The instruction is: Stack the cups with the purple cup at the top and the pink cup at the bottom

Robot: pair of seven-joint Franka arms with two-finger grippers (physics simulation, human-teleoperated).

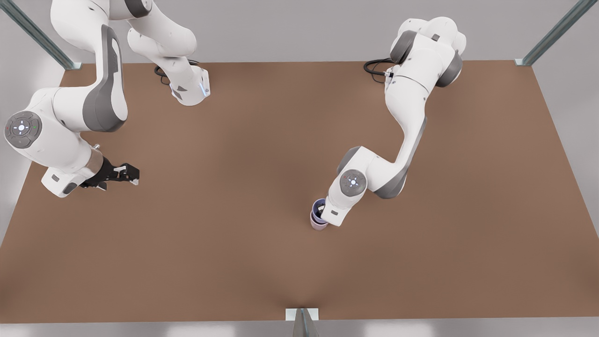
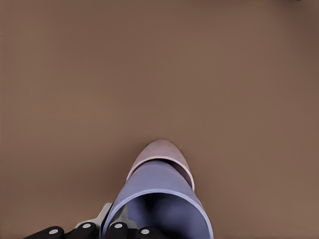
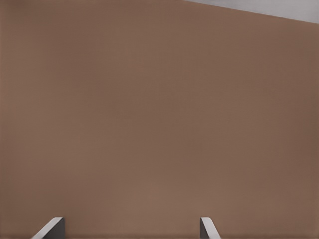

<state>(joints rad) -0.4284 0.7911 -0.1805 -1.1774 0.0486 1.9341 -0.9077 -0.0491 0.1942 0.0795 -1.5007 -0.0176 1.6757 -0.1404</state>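
The purple cup (image 1: 317, 209) is held over the mouth of the pink cup (image 1: 318, 224), which stands upright on the brown table (image 1: 243, 196) right of centre in the front view. My left gripper (image 1: 322, 208) reaches down onto the cups, with one finger inside the purple cup and one outside its wall. In the left wrist view the purple cup (image 2: 167, 186) fills the near edge, the pink cup (image 2: 159, 150) shows past its rim, and the left gripper (image 2: 122, 218) is shut on the purple wall. My right gripper (image 1: 131, 174) waits open at the front view's left, and the right gripper (image 3: 130, 227) looks onto bare table.
Both arm bases (image 1: 192, 91) stand at the table's far edge. Metal frame posts (image 1: 529, 61) mark the far corners, and a bracket (image 1: 302, 314) sits at the middle of the near edge. Broad bare tabletop surrounds the cups.
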